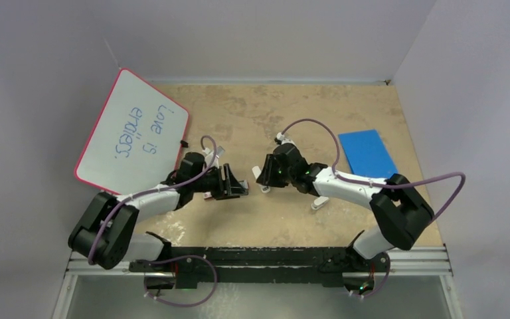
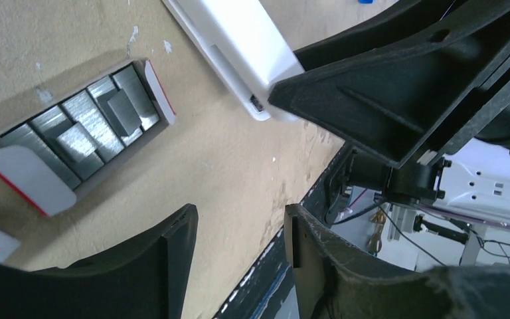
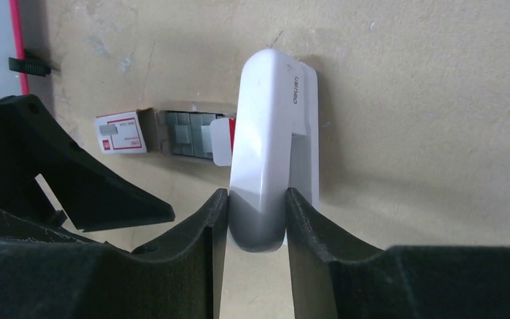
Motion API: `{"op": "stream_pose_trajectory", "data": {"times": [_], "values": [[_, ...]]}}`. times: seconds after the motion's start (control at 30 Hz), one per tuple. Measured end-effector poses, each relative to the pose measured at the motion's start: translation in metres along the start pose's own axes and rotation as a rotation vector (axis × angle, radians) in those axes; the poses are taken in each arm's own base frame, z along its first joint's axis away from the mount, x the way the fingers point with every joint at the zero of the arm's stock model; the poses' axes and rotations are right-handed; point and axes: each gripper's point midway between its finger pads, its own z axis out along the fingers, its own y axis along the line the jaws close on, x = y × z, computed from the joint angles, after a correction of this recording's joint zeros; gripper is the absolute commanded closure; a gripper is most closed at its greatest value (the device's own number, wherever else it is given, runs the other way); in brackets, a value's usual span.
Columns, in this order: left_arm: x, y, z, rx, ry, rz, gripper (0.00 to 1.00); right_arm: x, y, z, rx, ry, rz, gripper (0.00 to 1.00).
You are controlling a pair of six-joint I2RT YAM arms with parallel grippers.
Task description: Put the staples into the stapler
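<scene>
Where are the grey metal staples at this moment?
The grey ribbed metal staples lie in an open red-and-white cardboard box on the tan table, at the upper left of the left wrist view, beside the white plastic bar-shaped stapler.

The stapler [image 3: 265, 146] is smooth, glossy white plastic; the staples [image 2: 80, 136] are shiny ribbed grey metal; the worktop [image 3: 425, 100] looks matt and rough.

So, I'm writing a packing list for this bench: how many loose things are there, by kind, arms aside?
White plastic bar-shaped stapler: 1
Open cardboard tray of grey metal staples: 1
Small red-and-white cardboard box: 1
Red-rimmed whiteboard: 1
Flat blue rectangular sheet: 1
Short stubby white plastic piece: 1
Total: 6
</scene>
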Motion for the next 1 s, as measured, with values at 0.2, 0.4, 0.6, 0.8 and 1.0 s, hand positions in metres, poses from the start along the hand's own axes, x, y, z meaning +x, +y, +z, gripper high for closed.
{"op": "stream_pose_trajectory", "data": {"times": [0.2,0.4,0.6,0.8,1.0], "values": [[0.002,0.0,0.022,-0.004,-0.013,0.005,0.5,0.006,-0.003,0.013,0.002,0.019,0.0,0.64],[0.008,0.006,0.04,-0.046,-0.002,-0.005,0.51,0.003,-0.004,0.013,0.019,0.016,-0.007,0.4],[-0.005,0.0,0.046,-0.058,-0.046,0.012,0.51,-0.01,0.0,0.009,0.043,-0.001,-0.084,0.28],[-0.006,0.006,0.046,-0.09,-0.057,0.005,0.49,-0.01,0.0,0.002,0.095,0.006,-0.179,0.3],[-0.009,0.008,0.042,-0.113,-0.086,0.012,0.63,0.007,-0.005,0.002,0.153,0.056,-0.251,0.31]]}}
